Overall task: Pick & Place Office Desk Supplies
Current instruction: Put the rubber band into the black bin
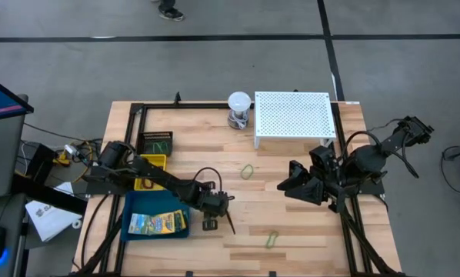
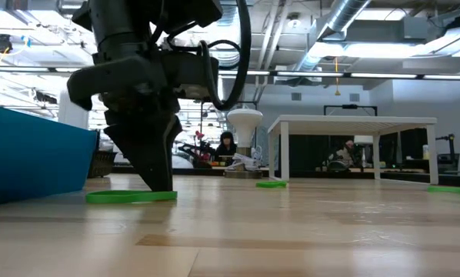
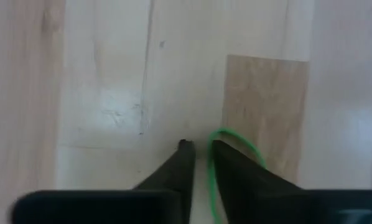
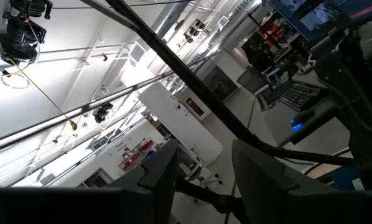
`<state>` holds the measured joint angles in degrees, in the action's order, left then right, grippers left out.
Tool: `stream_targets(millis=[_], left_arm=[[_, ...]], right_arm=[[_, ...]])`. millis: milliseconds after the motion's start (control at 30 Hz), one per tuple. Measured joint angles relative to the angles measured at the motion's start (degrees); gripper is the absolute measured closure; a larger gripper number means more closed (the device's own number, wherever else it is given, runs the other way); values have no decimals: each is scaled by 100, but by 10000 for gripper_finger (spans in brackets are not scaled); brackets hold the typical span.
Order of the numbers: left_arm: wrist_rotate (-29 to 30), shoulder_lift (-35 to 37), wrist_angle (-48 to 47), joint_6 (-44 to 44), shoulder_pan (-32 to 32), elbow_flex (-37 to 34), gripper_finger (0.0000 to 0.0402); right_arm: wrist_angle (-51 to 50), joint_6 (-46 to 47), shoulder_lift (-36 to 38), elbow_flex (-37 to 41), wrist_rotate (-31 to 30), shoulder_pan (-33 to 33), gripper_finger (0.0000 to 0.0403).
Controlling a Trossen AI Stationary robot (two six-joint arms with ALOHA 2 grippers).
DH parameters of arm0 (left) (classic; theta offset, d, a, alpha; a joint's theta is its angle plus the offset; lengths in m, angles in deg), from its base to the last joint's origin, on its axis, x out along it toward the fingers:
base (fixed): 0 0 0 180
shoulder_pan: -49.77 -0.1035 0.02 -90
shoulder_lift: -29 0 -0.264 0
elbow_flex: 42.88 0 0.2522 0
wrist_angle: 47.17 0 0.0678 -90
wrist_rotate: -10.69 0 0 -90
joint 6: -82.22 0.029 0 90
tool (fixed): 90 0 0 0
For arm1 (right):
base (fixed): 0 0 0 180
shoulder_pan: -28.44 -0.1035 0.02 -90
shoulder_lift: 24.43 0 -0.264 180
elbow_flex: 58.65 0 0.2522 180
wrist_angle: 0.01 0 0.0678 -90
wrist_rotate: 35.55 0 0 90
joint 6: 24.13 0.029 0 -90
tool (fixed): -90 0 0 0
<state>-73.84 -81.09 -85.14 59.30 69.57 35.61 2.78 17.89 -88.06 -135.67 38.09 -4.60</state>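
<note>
A thin green loop (image 2: 130,197) lies flat on the wooden table beside the blue tray (image 1: 134,201), which holds flat green-yellow printed packets (image 1: 158,223). My left gripper (image 3: 198,148) points down at the near side of this loop (image 3: 239,140), its tips (image 2: 159,185) at the table and closing on the band. Two more green loops (image 1: 248,171) (image 1: 272,241) lie free on the table. The yellow bin (image 1: 149,173) and black mesh basket (image 1: 157,142) stand behind the tray. My right gripper (image 1: 291,185) waits open, raised over the table's right half. My left gripper comes at the green loop from above, pointing down. The band (image 3: 209,180) runs between the two fingers, with one finger (image 3: 226,162) inside the loop and the other outside. The loop lies flat on the table (image 2: 107,198).
A white ball-topped object (image 1: 239,108) and a white perforated stand (image 1: 294,119) stand at the far edge. A black frame (image 1: 138,115) runs along the table's far left corner. People sit in the room beyond the table. Bare wood lies between the arms.
</note>
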Motion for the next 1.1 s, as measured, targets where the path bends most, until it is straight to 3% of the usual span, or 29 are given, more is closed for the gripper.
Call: stream_targets(millis=[67,167,400,567,667,767,933,1000,1100], left_arm=[[-110,27,28,-161,4,-9,388],[-129,54,127,-308,69,-26,397],[-259,213,1491,-441,207,-20,401],[-1112,608,2370,-279,308,-24,401],[-1077,897,3149,-266,380,-26,401],[-95,1130,3938,-162,147,-22,401],[2023,1609,4714,378,-734,-24,401],[2950,1908,4579,789,-1114,-21,401],[3866,2515,3316,1282,-1779,-19,401]], right_arm=[[-5,0,0,0,0,0,255],[-57,2,0,0,0,0,255],[-129,18,0,0,0,0,255],[-171,109,0,0,0,-6,255],[-176,111,0,0,-2,-62,255],[-184,111,0,0,-11,-74,255],[-155,109,0,0,-20,-57,255],[-127,110,2,0,-19,-18,255],[-113,111,2,0,-18,17,255]])
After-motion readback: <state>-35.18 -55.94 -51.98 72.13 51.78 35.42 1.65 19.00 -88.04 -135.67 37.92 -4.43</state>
